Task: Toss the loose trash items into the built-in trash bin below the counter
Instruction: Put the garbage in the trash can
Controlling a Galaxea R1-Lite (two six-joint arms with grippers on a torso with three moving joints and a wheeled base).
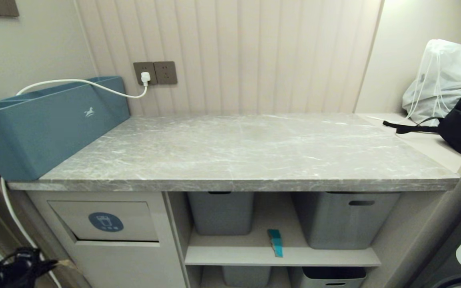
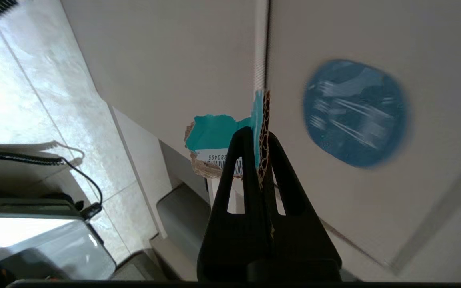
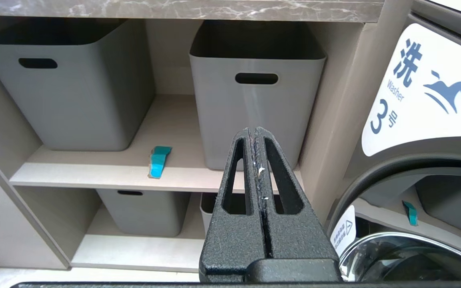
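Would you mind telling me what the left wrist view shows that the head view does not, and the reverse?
Only the left wrist view shows the left gripper shut on a torn teal cardboard scrap. Only the head view shows the marble counter, the long blue box, the white drawstring bag and another teal scrap on the shelf. Both show the bin flap's round blue icon.

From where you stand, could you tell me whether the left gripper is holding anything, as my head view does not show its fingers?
Observer: Yes, the left gripper is shut on a torn teal cardboard scrap with a barcode label.
Operator: Is it near the bin?
Observer: It points at the beige flap, close to its round blue icon.
Operator: And the right gripper?
Observer: The right gripper is shut and empty, facing a grey plastic tub.
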